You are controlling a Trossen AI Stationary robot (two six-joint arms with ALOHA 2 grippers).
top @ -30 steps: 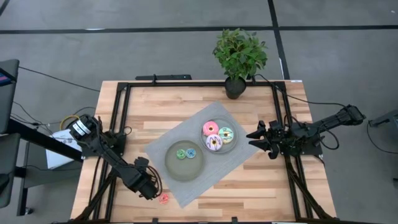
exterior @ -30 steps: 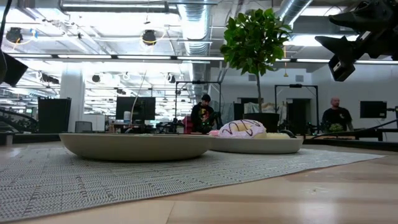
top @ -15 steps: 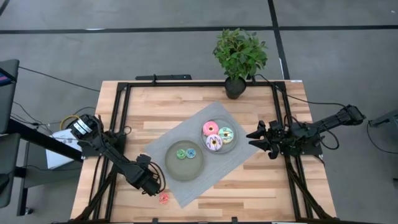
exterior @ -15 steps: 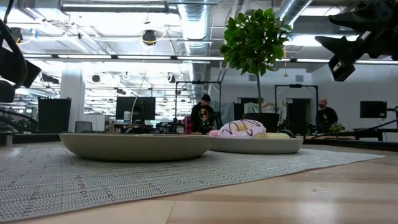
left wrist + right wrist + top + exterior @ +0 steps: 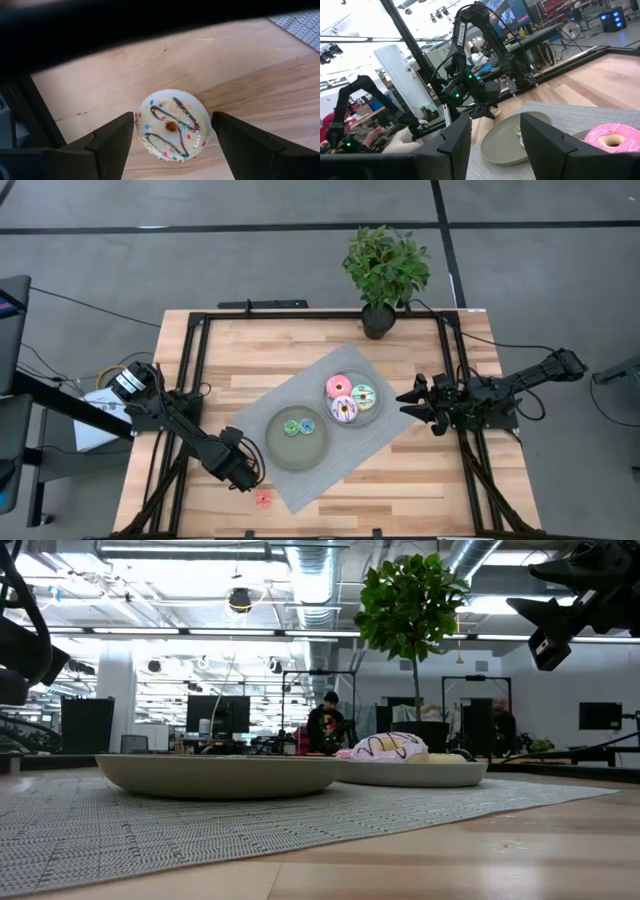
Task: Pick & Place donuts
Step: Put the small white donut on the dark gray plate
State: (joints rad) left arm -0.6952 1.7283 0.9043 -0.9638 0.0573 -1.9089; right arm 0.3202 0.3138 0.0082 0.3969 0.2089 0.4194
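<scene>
A tiny donut lies flat on the bare wood near the table's near edge. It looks reddish in the high view (image 5: 263, 499) and pale with a dark zigzag and sprinkles in the left wrist view (image 5: 170, 127). My left gripper (image 5: 243, 471) (image 5: 173, 119) hovers open just left of it; the fingers frame it without touching. The green (image 5: 291, 427) and blue (image 5: 306, 424) tiny donuts sit in the nearer grey plate (image 5: 296, 452). The pink (image 5: 338, 386), purple-white (image 5: 344, 409) and yellow-green (image 5: 363, 395) donuts sit in the farther plate (image 5: 376, 412). My right gripper (image 5: 408, 403) (image 5: 495, 145) waits open, right of that plate.
Both plates rest on a grey woven mat (image 5: 370, 448) laid askew mid-table. A potted plant (image 5: 384, 270) stands at the far edge. Black frame rails (image 5: 190, 370) run along the table's left and right sides. People show in the room beyond (image 5: 328, 725).
My left gripper has edged a little toward the table's right and far side, closer to the mat, and its arm now shows more at the low view's left edge. The donuts and plates have stayed put.
</scene>
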